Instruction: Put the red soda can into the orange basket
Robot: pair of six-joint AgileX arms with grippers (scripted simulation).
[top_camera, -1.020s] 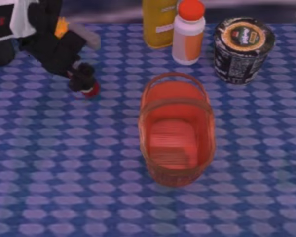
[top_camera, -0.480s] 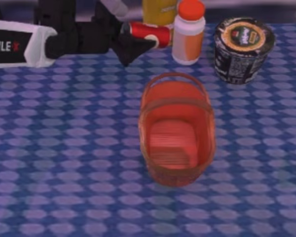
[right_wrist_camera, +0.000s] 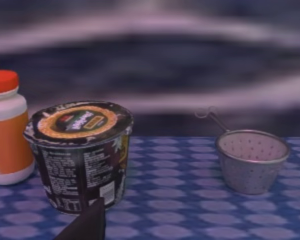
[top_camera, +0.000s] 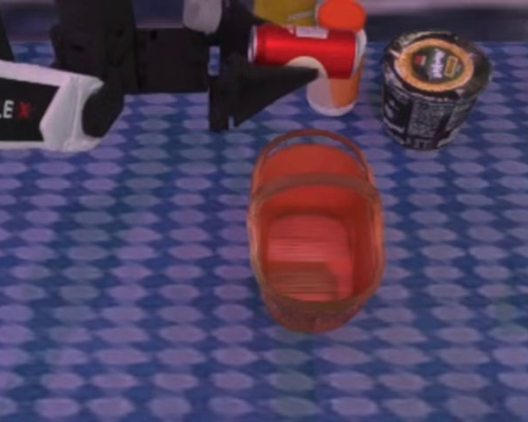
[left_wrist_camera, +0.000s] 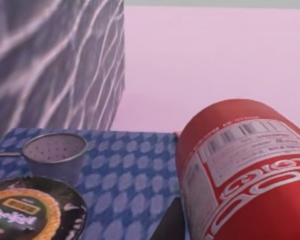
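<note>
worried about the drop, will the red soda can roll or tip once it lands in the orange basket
Probably it rolls a little: the red soda can lies sideways in the left gripper, a smooth cylinder. The orange basket has raised walls that should stop it. It looks stiff, so denting seems unlikely.

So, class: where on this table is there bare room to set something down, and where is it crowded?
Bare cloth lies left, right and in front of the orange basket. It is crowded behind it: white bottle, noodle tub, and the left gripper holding the red soda can.
</note>
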